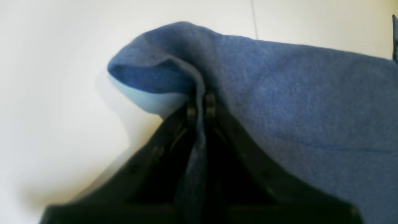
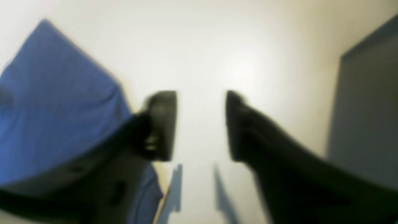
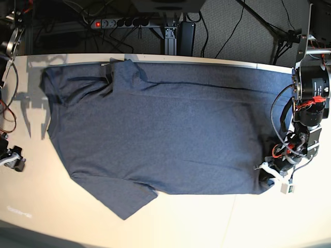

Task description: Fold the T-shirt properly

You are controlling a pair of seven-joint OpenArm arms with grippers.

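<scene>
Left wrist: I see my left hand (image 1: 200,107) pinched tight on a hem corner of the T-shirt (image 1: 295,99), still down at the desk (image 1: 56,93), presumably so the edge can be carried over for a fold.
Right wrist: my right hand (image 2: 201,124) has its jaws apart, holding nothing, above bare desk with cloth just beside it.
Base: the T-shirt (image 3: 165,129) lies spread flat across the desk (image 3: 207,222), one sleeve toward the near edge; folding looks barely begun.

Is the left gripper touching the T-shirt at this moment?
Touching. In the left wrist view, the left gripper is shut on a fold of the blue T-shirt; the cloth runs pinched between its two closed fingertips.
</scene>
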